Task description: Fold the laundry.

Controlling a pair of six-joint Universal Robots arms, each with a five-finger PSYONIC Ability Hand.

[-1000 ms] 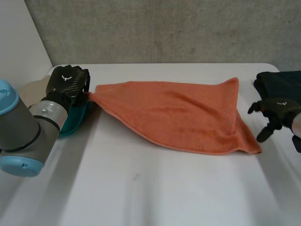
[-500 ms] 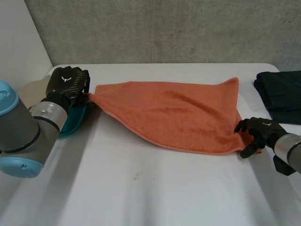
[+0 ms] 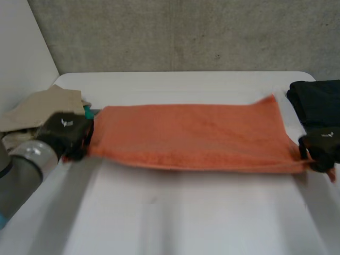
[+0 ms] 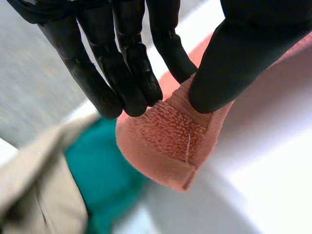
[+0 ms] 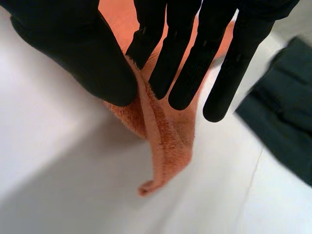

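Orange towel point(image 3: 191, 135) spans the middle of the bench point(image 3: 175, 218), stretched between both hands, probably to pull it flat before a fold. Left hand point(image 3: 65, 132) pinches one end corner between fingers point(image 4: 139, 73) and thumb; right hand point(image 3: 321, 144) pinches the opposite end likewise. Dark garment point(image 3: 316, 98) lies at the far right corner.

Fuzzy orange terry-cloth towel point(image 3: 191, 135), stretched long and tight from left to right across the middle of the white table point(image 3: 175, 212), each short end bunched up and pinched, right tip hanging down
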